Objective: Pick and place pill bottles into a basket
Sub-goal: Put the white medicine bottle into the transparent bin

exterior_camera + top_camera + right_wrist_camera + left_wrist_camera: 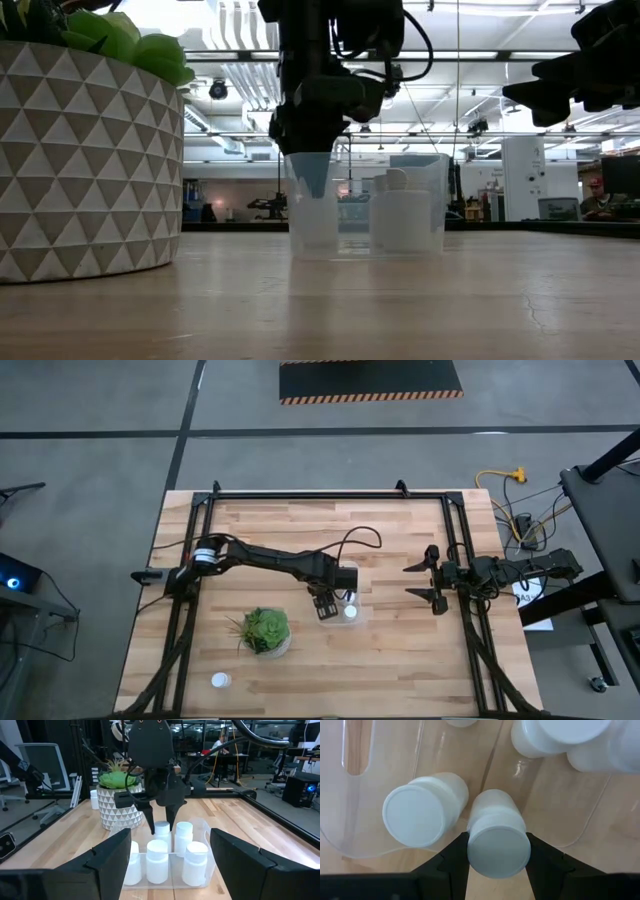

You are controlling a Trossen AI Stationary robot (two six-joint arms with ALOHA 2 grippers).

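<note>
The clear basket (360,600) stands at the table's middle, with several white pill bottles (157,860) upright inside it. My left gripper (325,606) reaches down into the basket (210,832) and is shut on one more white bottle (497,842), next to another bottle (417,815). One loose bottle (220,680) stands on the table near the front left. My right gripper (425,582) is open and empty at the table's right side, facing the basket. My left gripper pinches the bottle's cap (497,847) between its two fingers (452,857), one on each side. The fingers come from above, pointing down into the basket. The bottle is upright inside the basket; I cannot tell whether its bottom stands on the basket's floor.
A green plant in a white patterned pot (265,632) stands just left of the basket toward the near edge. The table's black frame rails (455,560) run along its left, right and far sides. Bare wood lies between the basket and my right gripper.
</note>
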